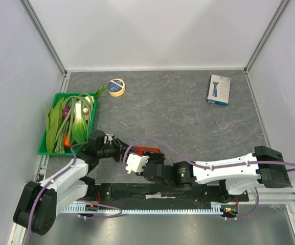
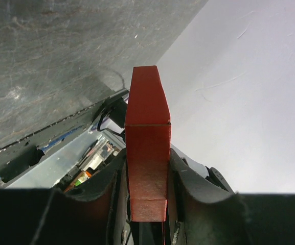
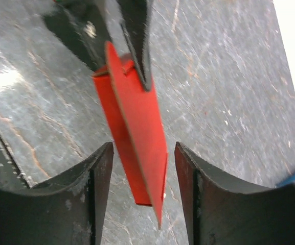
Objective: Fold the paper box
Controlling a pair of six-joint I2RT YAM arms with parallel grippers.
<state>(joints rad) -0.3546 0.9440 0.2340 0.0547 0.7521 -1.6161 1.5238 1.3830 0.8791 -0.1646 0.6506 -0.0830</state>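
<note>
Your left gripper [image 2: 146, 173] is clamped on the paper box [image 2: 147, 148]. In the left wrist view the two dark fingers [image 2: 111, 189] press the red cardboard from both sides, and the box stands out straight between them. It has a fold line across it, and the far part narrows a little toward its end.

Your right gripper [image 3: 144, 155] has its jaws apart. In the right wrist view the box hangs edge-on between the two fingers, with a small gap on each side, so they do not touch it. The box is partly folded there: one red panel lies in front of another, and a small tab shows near the top, where the left fingers grip it.

From the top camera, the box is held above the table [image 1: 188, 127] near its front edge, just left of the centre, between the two grippers, which meet closely there. Only a small part of the red shows in that view.

On the left side a green tray [image 1: 43, 149] holds vegetables [image 1: 71, 118]. A roll of tape [image 1: 116, 87] lies behind the tray, and a white and blue box [image 1: 219, 90] lies far at the back right, well apart from the arms.
</note>
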